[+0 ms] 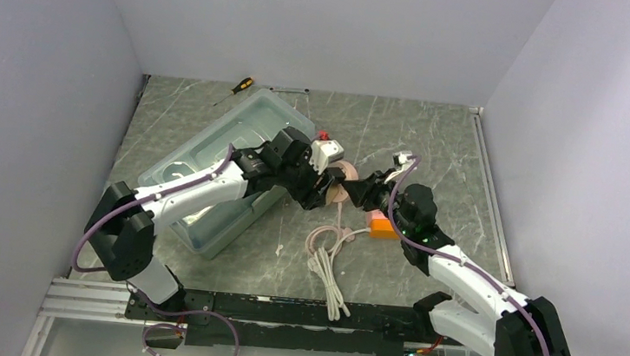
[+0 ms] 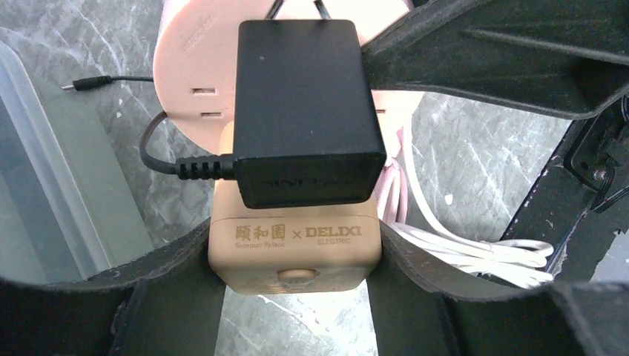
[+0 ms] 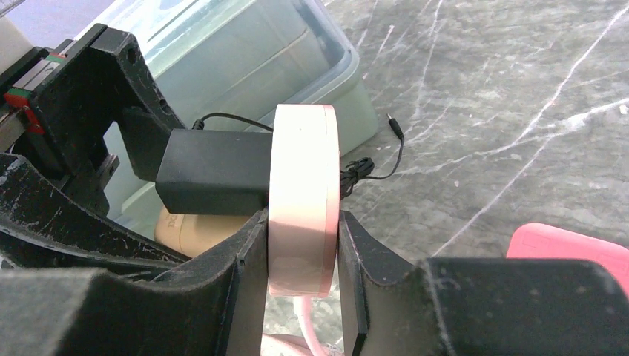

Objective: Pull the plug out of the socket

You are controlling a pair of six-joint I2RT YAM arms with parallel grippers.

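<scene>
A round pink socket [image 1: 339, 191] is held on edge above the table between both arms. My right gripper [image 3: 303, 252] is shut on the socket's rim [image 3: 303, 170]. A black adapter [image 2: 308, 111] and a tan cube plug [image 2: 295, 245] marked DELIXI stick out of the socket's face [image 2: 193, 67]. My left gripper [image 2: 295, 248] is shut on the tan plug, one finger on each side. The tan plug's far end reaches the socket face. The black adapter [image 3: 211, 182] also sits against that face, above the tan plug [image 3: 193, 226]. In the top view the left gripper [image 1: 326, 188] meets the right gripper [image 1: 356, 189].
A clear plastic bin [image 1: 217, 160] lies under the left arm. An orange block [image 1: 383, 227] sits beside the right arm. The pink and white cable coil [image 1: 329, 267] trails toward the near edge. A screwdriver [image 1: 240, 86] lies at the back. The adapter's thin black cord [image 3: 393, 130] lies on the table.
</scene>
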